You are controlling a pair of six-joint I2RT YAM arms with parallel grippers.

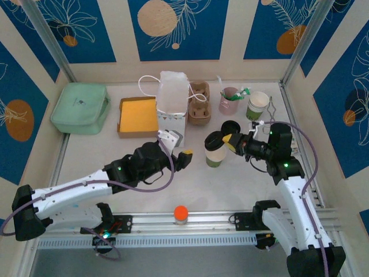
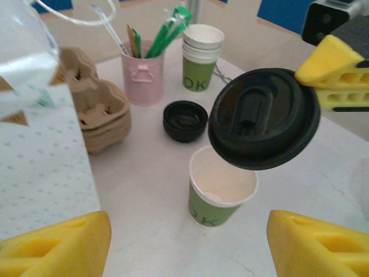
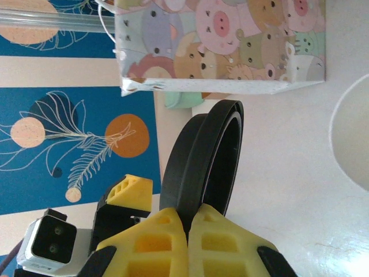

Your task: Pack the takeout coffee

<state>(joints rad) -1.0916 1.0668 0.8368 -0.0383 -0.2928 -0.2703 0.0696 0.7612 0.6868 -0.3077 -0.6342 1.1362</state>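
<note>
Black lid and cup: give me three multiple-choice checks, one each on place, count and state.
1. The held black lid sits: A. just above the open cup; B. pressed onto it; C. underneath it.
2. Black lids in view: A. one; B. two; C. four.
3. The right tool is: A. wide open; B. shut on the lid's rim; C. shut on nothing.
Key: 1 A, it hangs tilted, clear of the cup's rim. 2 B, a spare lid lies behind the cup. 3 B, its yellow fingers pinch the rim.
</note>
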